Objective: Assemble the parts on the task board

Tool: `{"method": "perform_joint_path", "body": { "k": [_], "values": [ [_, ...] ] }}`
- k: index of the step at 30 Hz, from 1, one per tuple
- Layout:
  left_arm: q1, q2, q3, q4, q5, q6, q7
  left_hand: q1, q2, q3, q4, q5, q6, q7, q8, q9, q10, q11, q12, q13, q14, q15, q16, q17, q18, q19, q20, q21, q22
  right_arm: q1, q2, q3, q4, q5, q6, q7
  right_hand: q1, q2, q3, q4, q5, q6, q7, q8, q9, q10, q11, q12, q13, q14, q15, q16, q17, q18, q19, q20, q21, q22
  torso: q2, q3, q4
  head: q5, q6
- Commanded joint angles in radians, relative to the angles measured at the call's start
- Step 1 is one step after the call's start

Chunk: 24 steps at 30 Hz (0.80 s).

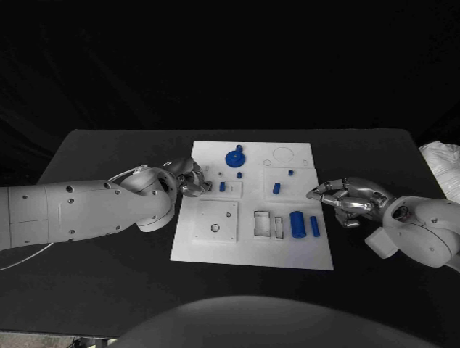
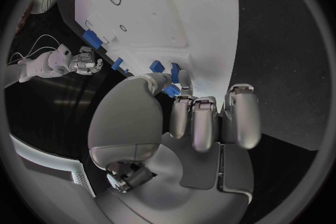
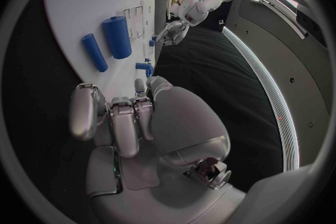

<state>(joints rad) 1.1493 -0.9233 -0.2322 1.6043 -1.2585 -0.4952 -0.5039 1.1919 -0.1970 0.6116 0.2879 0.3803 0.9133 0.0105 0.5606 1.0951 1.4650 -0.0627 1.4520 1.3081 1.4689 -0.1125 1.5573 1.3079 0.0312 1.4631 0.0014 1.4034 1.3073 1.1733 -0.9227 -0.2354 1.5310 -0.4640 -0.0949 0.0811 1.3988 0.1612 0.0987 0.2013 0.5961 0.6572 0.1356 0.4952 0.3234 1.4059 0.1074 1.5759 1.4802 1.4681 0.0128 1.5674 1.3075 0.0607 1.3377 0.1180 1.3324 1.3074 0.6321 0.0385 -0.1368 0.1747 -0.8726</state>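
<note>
The white task board (image 1: 251, 243) lies mid-table. On it stand a blue round knob (image 1: 235, 157), small blue pegs (image 1: 222, 186) (image 1: 276, 188) and two blue cylinders (image 1: 297, 224) (image 1: 315, 226) lying side by side. My left hand (image 1: 189, 177) hovers at the board's left edge, fingers curled. In the left wrist view a small blue piece (image 2: 168, 89) sits right between my left hand's (image 2: 199, 117) thumb and fingertip; I cannot tell whether it is pinched. My right hand (image 1: 345, 197) is at the board's right edge, fingers curled in on nothing. In the right wrist view the right hand (image 3: 133, 117) is near the cylinders (image 3: 117, 37).
The board has rectangular recesses (image 1: 265, 223) and a square plate with a hole (image 1: 215, 220) near its front. A white bundle (image 1: 452, 174) lies at the table's far right. A cable (image 1: 10, 261) trails off at the left.
</note>
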Motion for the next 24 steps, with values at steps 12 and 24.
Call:
{"method": "perform_joint_path", "body": {
  "k": [12,24],
  "values": [
    [-0.001,0.001,0.000,0.000,-0.015,0.022,-0.004,-0.007,0.000,-0.005,0.001,-0.063,0.003,-0.002,-0.008,-0.016,-0.006,0.004,-0.008,0.134,0.095,0.002,-0.008,0.239,0.007,0.045,0.001,-0.009,0.213,-0.002,0.001,0.000,0.001,-0.004,0.016,0.004,-0.005,-0.006,0.006,0.002,0.000,-0.006,0.004,0.003,0.001,0.165,-0.050,-0.005,0.091,0.103,-0.005,0.003,0.263,0.011,-0.007,0.002,-0.005,0.168,0.000,0.0003,0.0007,0.002,0.000],
    [-0.001,0.003,0.000,0.000,-0.014,0.026,0.001,-0.082,0.023,-0.119,0.004,-0.160,0.020,0.005,-0.034,-0.058,-0.007,0.010,-0.007,0.134,0.095,0.008,-0.009,0.238,0.007,0.044,0.007,-0.011,0.213,-0.003,0.002,0.000,0.000,-0.004,0.015,0.005,-0.006,-0.008,0.009,0.000,0.000,-0.007,0.004,0.003,0.001,0.165,-0.050,-0.005,0.091,0.103,-0.005,0.003,0.263,0.011,-0.008,0.002,-0.006,0.168,0.000,0.0002,0.0000,0.003,0.000]
  ]
}}
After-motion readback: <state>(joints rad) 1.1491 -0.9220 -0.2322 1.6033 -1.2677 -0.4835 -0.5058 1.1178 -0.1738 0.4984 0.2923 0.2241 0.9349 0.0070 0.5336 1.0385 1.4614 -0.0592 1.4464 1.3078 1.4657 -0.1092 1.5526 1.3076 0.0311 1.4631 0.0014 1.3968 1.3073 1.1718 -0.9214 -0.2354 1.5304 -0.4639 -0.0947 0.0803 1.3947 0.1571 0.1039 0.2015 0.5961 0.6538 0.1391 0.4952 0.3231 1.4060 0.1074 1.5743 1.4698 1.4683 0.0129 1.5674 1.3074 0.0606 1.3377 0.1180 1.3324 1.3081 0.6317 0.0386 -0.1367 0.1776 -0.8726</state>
